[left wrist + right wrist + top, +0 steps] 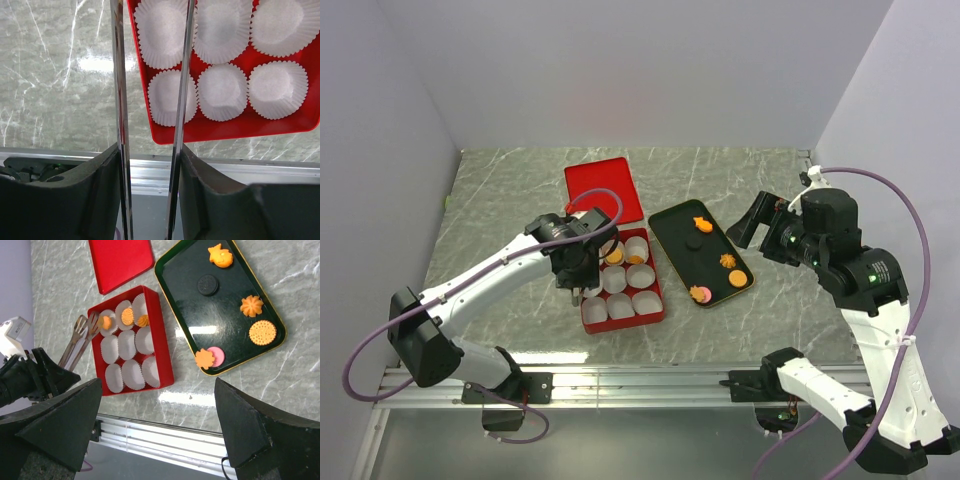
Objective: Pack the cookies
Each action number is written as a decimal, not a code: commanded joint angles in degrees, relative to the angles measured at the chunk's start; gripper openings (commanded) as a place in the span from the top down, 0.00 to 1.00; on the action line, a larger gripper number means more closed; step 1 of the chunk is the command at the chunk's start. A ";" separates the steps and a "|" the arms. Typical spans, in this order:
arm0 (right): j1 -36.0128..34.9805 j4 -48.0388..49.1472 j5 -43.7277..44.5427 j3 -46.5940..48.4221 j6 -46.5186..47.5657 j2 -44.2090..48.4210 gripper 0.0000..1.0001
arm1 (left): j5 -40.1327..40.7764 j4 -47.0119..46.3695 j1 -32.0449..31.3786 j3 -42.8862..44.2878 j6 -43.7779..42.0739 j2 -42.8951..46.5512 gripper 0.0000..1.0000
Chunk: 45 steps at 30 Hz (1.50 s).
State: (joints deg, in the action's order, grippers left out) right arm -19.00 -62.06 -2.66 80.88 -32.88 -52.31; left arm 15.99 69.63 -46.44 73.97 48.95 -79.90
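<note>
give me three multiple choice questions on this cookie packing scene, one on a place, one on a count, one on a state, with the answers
1. Where is the red lid?
A) flat on the table, beyond the red box
B) shut on the box
C) propped upright

2. How many paper cups sit in the red box?
A) six
B) nine
C) twelve

3. What does the left end effector hold?
A) nothing
B) a paper cup
C) metal tongs

Answers:
1 A, the lid lies flat on the marble past the open box.
2 B, the cups stand in three rows of three.
3 C, both tong blades run up between its fingers in the left wrist view.
</note>
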 commanded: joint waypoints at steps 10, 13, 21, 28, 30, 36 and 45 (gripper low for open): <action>-0.42 2.21 0.19 1.12 1.07 0.11 0.00 | 2.38 0.77 1.08 6.44 -1.49 -0.34 0.52; -0.42 2.47 0.11 0.86 0.89 -0.07 0.00 | 2.38 1.56 1.00 9.34 -2.01 -1.22 0.53; -0.42 2.65 0.81 1.74 0.28 -0.16 0.00 | -3.49 -2.73 0.30 13.47 -5.18 -2.54 0.55; -0.42 0.98 1.86 2.26 0.19 0.19 0.00 | -7.99 -6.60 -4.27 18.30 -7.03 -9.30 0.57; -0.51 0.37 2.48 2.70 0.28 0.37 0.00 | -9.21 -7.74 -5.50 19.36 -7.20 -11.58 0.56; -0.42 -0.69 4.68 1.30 -0.86 3.35 0.00 | -12.30 -10.13 -9.02 24.01 -8.96 -18.43 0.57; -0.42 -1.74 7.31 -0.64 -2.18 6.43 0.00 | -10.80 -6.34 -11.31 31.41 -12.82 -27.67 0.57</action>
State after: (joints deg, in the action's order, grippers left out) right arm -19.05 -63.72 2.11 80.23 -34.48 -46.37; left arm 5.17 62.08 -57.30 102.63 38.52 -106.52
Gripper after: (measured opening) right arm 0.997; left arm 0.426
